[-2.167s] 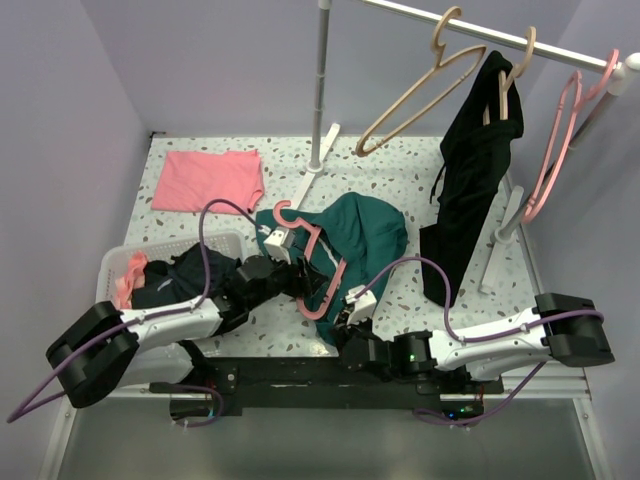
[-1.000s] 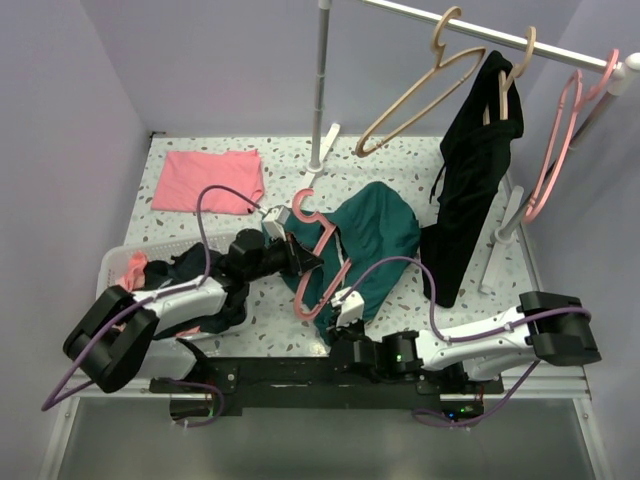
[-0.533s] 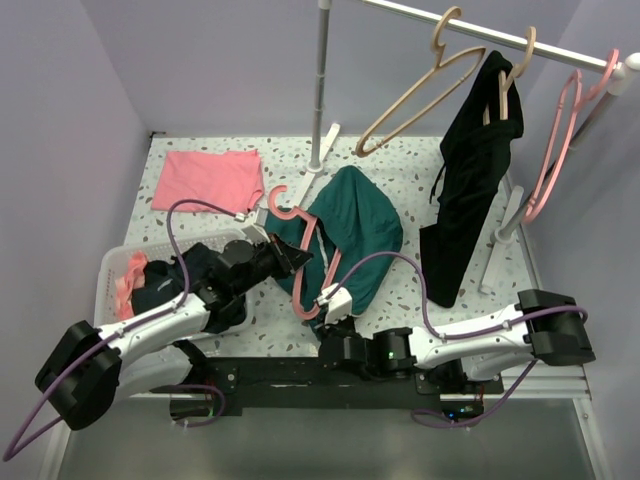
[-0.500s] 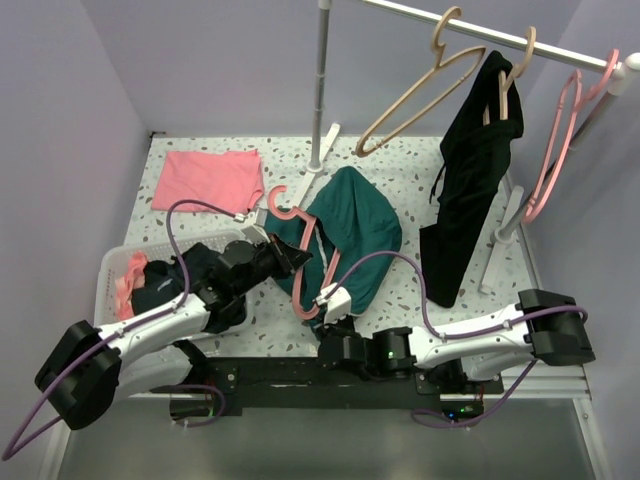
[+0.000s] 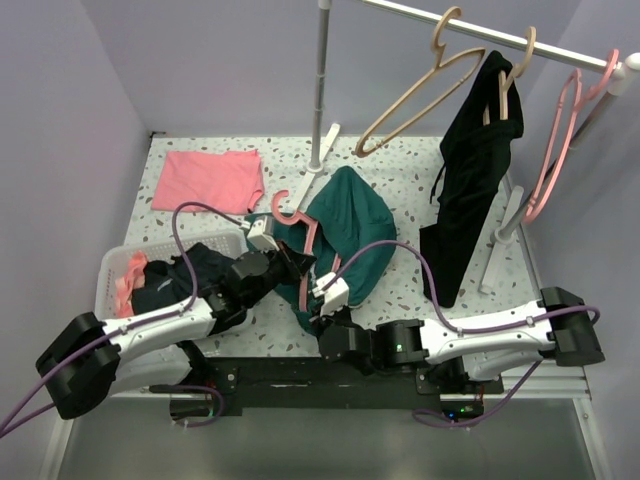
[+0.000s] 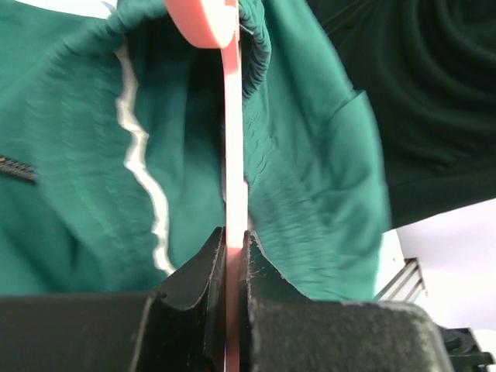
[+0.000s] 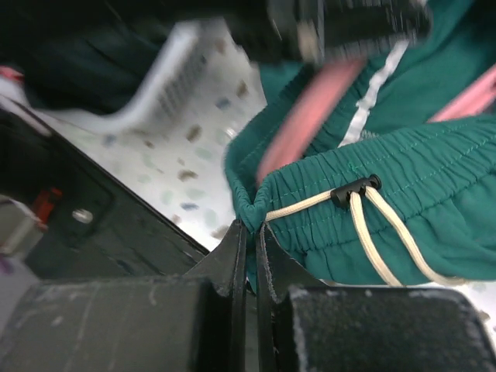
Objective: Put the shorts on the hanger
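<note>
Shorts (image 5: 362, 215), one pair, round one hanger (image 6: 232, 155); three other hangers (image 5: 415, 95).

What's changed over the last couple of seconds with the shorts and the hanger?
The right fingers, pinching the waistband of the shorts, moved left toward the pink hanger, bunching the shorts narrower. The left fingers closed on the hanger, swinging it slightly. The pink cloth and black garment stayed put.

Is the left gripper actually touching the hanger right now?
Touching. The left wrist view shows the left gripper shut on the hanger, its thin pink bar pinched between both fingers with no gap.
</note>
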Robot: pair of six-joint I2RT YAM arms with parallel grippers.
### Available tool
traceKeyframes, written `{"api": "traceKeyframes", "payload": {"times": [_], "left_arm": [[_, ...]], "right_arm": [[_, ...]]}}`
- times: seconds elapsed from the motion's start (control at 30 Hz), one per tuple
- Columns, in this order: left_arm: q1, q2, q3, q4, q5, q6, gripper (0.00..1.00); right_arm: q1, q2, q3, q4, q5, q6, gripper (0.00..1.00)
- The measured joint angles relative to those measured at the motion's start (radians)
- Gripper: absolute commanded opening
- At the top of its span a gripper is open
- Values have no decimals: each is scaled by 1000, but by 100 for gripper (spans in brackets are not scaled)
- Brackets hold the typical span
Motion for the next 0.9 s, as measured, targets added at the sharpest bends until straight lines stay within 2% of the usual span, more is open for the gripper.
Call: {"api": "traceKeyframes", "payload": {"times": [0.17, 0.27, 0.5, 0.7, 0.73, 0.87, 0.9], "left_arm": [[-37, 31, 6, -5, -29, 42, 0], [-43, 29, 48, -64, -26, 86, 0], [-45, -6, 347, -435, 27, 283, 0], [-55, -63, 618, -769, 56, 424, 0], [-55, -64, 653, -812, 60, 442, 0], [-55, -64, 775, -983, 90, 515, 0], [-55, -64, 792, -1021, 93, 530, 0]], "right_arm": [[-1, -4, 87, 2, 7, -42, 0], [-17, -10, 105, -19, 11, -59, 0], [-122, -171, 105, -99, 4, -94, 0], [-164, -330, 105, -96, -79, -106, 0], [-165, -335, 105, -87, -98, -107, 2], [-167, -314, 94, -28, -175, -116, 34], [-167, -302, 92, -23, -192, -121, 38]]}}
